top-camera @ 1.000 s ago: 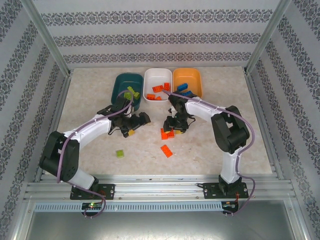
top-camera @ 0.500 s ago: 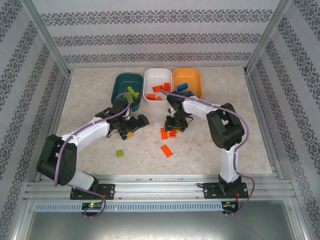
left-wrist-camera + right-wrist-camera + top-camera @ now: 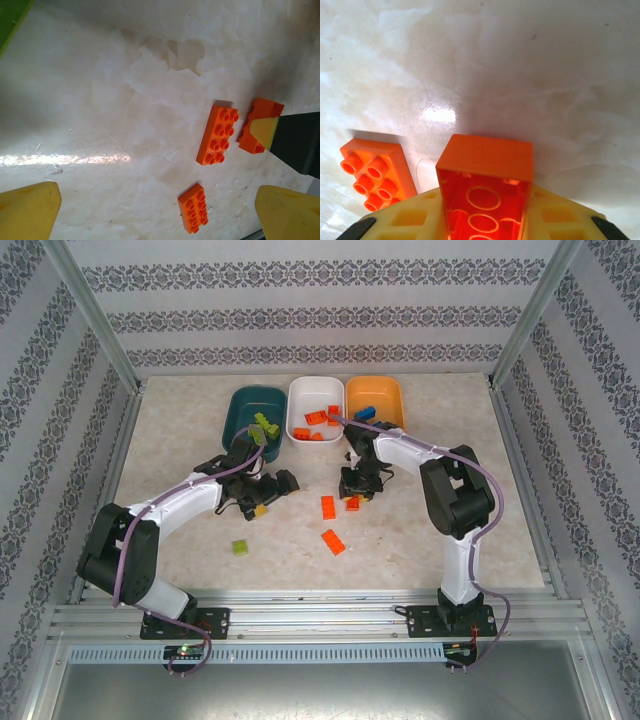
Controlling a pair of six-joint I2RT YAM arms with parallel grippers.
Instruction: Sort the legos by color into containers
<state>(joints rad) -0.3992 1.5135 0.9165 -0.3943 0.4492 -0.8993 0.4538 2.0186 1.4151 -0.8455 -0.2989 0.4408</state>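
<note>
My right gripper point(image 3: 485, 220) is shut on an orange-red lego point(image 3: 485, 175), its hollow underside facing the camera, just above the table; the top view has that gripper point(image 3: 355, 496) right of centre. Beside it lies another orange-red lego point(image 3: 377, 175). My left gripper point(image 3: 157, 215) is open and holds nothing, its yellow fingertips point(image 3: 27, 210) wide apart over two loose orange-red legos point(image 3: 217, 134) point(image 3: 195, 207). The top view shows the left gripper point(image 3: 262, 498) below the dark teal container point(image 3: 238, 410). The white container point(image 3: 300, 400) and the orange container point(image 3: 392, 400) stand to its right.
One lime green lego point(image 3: 240, 548) lies alone at the front left. Orange-red legos point(image 3: 327, 506) point(image 3: 333, 541) lie mid-table. Green bricks sit in the teal container, orange-red ones in the white, blue ones in the orange. Patterned walls and metal posts enclose the table.
My right gripper has shifted a little to the right, carrying its orange-red lego away from the one beside it. The left arm has barely moved.
</note>
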